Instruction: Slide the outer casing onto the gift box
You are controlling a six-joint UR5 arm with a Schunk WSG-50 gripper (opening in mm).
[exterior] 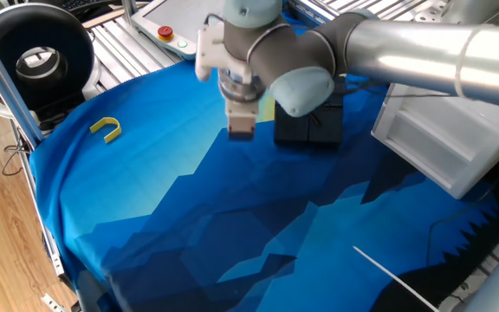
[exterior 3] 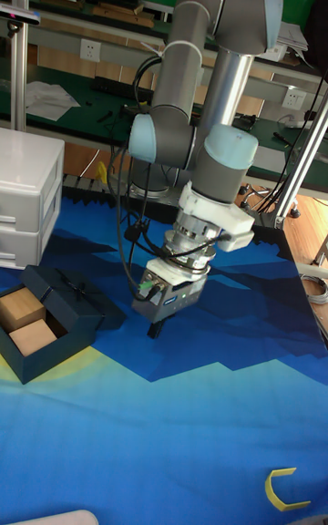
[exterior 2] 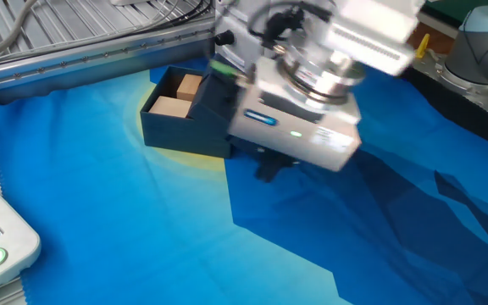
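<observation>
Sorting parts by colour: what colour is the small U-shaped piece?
Yellow; clearest in one fixed view.

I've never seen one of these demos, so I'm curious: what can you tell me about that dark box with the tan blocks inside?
The gift box is a shallow dark tray, seemingly cardboard, lying flat on the blue cloth. Its uncovered end shows two pale tan blocks side by side. The outer casing, a dark lid with a thin ribbon, leans tilted over its other end, so it is only partly covered. The gripper hangs beside it, not touching. A white bin stands just behind.
</observation>
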